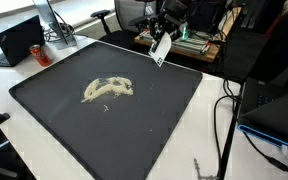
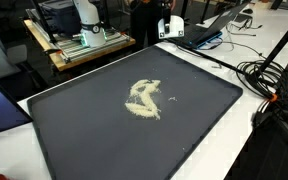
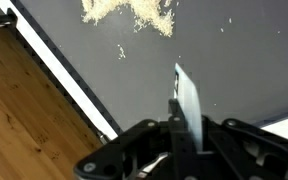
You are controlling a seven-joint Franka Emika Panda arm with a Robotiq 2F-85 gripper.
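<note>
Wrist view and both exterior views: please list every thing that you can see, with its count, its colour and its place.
mat: one, dark grey, covers most of the table
table: one, white, under the mat
grains: one pile, beige, middle of the mat, with a few loose specks beside it
card: one, white, flat, above the mat's far edge, gripped at one end
laptops: two, black, open, on the table on opposite sides of the mat
can: one, dark red, upright, beside one laptop
cables: several, black, on the table beside the mat
hand: one, black, shut on the card, over the mat's far edge
</note>
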